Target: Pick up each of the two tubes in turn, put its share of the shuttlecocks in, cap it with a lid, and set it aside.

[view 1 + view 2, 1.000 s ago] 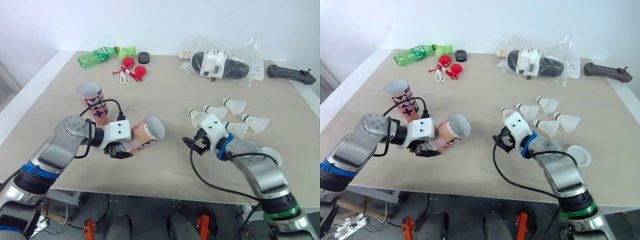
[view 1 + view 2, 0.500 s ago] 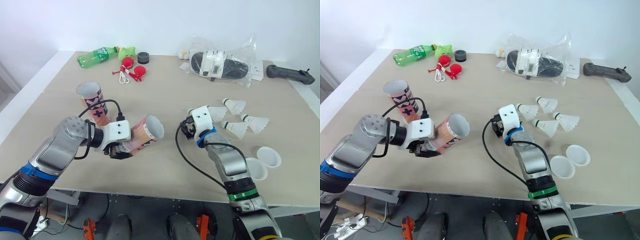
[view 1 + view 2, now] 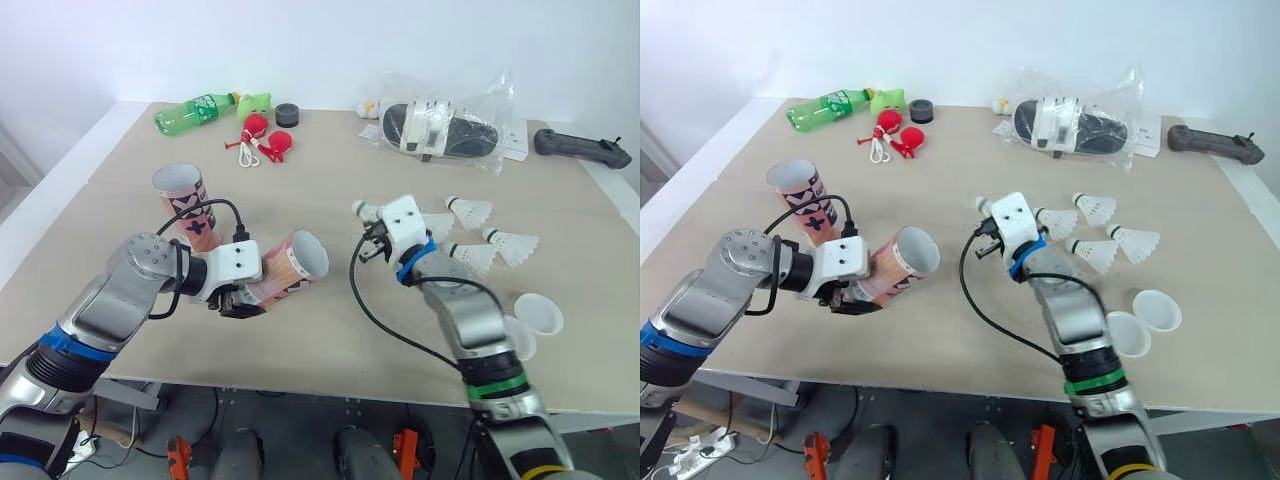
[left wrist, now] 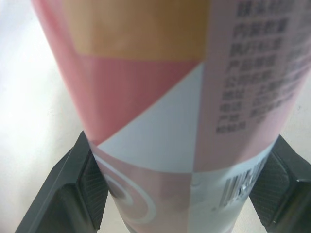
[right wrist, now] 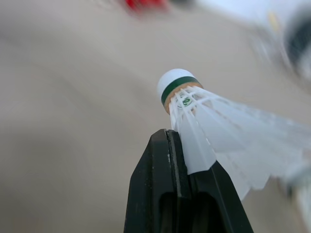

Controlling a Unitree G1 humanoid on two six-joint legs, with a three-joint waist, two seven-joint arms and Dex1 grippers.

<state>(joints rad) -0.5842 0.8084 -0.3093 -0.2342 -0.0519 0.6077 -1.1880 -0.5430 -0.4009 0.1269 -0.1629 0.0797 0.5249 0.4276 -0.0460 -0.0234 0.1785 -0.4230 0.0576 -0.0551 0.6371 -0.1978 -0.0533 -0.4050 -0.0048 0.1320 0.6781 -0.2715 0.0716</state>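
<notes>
**Head views.** The table [image 3: 330,330] fills most of the frame.
- Left gripper [image 3: 240,303], lower left of centre, is clamped round the lower body of a pink patterned tube [image 3: 296,264]. This tube is tilted, with its open mouth facing right and slightly up. The part of its interior that shows is pale inner wall.
- A second tube [image 3: 186,206] stands upright just above and to the left, open end up. Its contents cannot be told.
- Right of centre, three shuttlecocks [image 3: 470,211] [image 3: 512,242] [image 3: 471,258] lie close together, with another [image 3: 436,223] partly behind the right wrist.
- Two white lids [image 3: 1157,310] [image 3: 1126,333] lie side by side at lower right, the nearer one partly covered by the right forearm.
- Along the top edge lie a green bottle [image 3: 196,112], red items [image 3: 266,141], a clear bag [image 3: 445,125] and a black handle [image 3: 582,148].

**Left wrist view.** This adds the grip detail: both pads [image 4: 93,190] press flat on opposite sides of the tube, which has printed text on one side.

**Right wrist view.** Right gripper [image 5: 186,149] has its fingers pressed together, pinching the feather skirt of a shuttlecock [image 5: 206,114]. The white, green-banded cork points away from the fingers. In the head views that cork shows just above and left of the wrist housing, near frame centre, well apart from the held tube's mouth.
</notes>
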